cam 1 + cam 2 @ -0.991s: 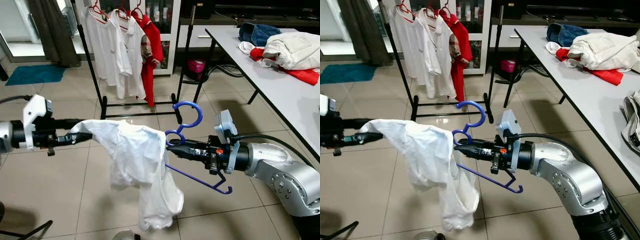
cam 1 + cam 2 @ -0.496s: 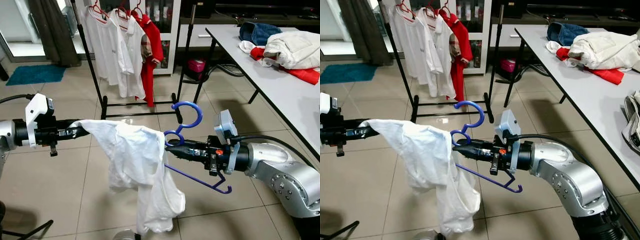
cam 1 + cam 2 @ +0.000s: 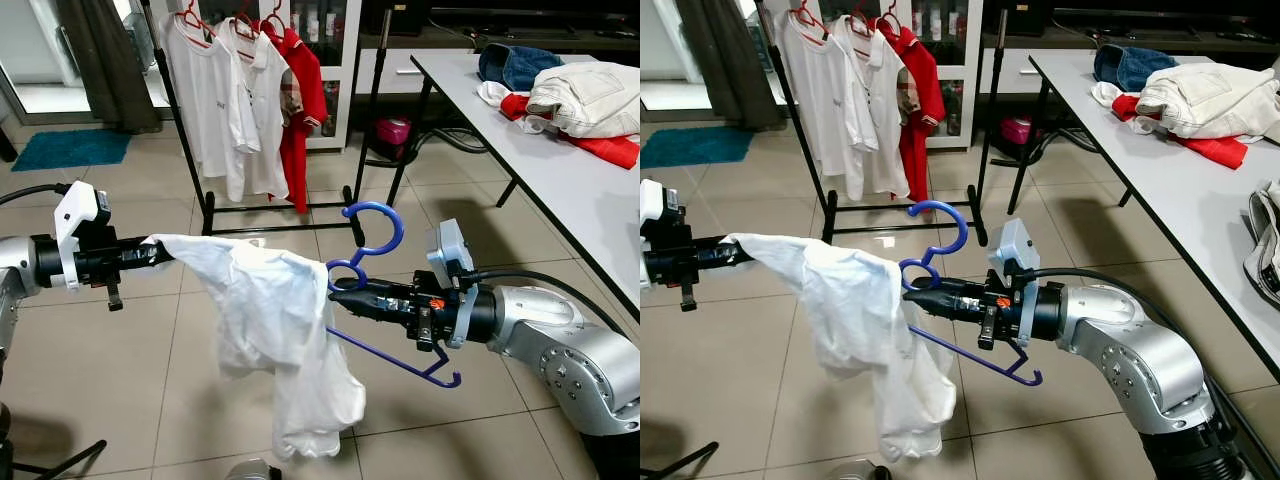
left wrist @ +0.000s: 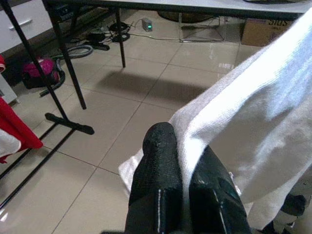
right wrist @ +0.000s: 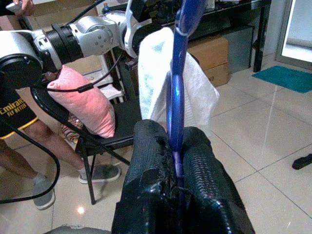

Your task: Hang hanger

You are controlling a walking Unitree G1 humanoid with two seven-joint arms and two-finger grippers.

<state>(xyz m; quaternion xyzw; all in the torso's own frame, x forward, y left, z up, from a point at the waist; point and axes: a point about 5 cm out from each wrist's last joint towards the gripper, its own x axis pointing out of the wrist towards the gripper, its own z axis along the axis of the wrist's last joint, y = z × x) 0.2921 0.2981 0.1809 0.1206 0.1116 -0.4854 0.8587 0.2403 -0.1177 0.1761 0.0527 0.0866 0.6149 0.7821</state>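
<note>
Two grippers are seen raised above a tiled floor (image 3: 150, 370), a white shirt (image 3: 275, 330) stretched between them. The blue hanger (image 3: 375, 285) is clamped at its neck by the right gripper (image 3: 340, 292), its hook turned upward and one shoulder threaded into the shirt. The shirt's far edge is pinched by the left gripper (image 3: 150, 252). A black clothes rack (image 3: 205, 200) hung with white and red garments is seen well beyond, and a table (image 3: 560, 190) piled with clothes stands at the right.
</note>
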